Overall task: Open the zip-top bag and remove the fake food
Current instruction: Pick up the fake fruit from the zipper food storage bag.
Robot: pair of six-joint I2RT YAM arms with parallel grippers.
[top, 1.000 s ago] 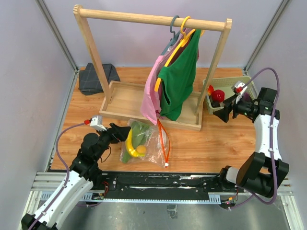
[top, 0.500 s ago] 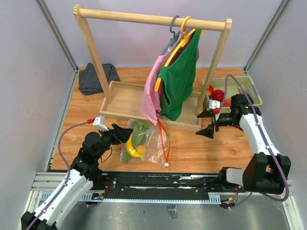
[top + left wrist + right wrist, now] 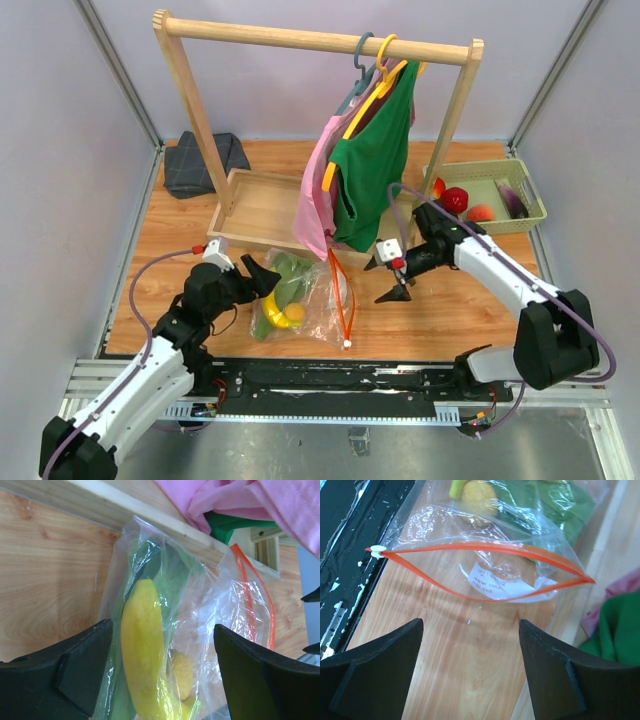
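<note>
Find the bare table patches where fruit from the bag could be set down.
Bare wood: front right, between the bag and the basket, under the right arm; and at left, between the grey cloth, the rack base and the left arm. Crowded: the bag's far end, under the hanging clothes.

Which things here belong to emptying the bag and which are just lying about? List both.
Job: zip-top bag, its mouth open; yellow banana and green leafy pieces inside; basket holding red fruit, peach, eggplant.

Lying about: wooden rack, green garment, pink garment, folded dark cloth.
</note>
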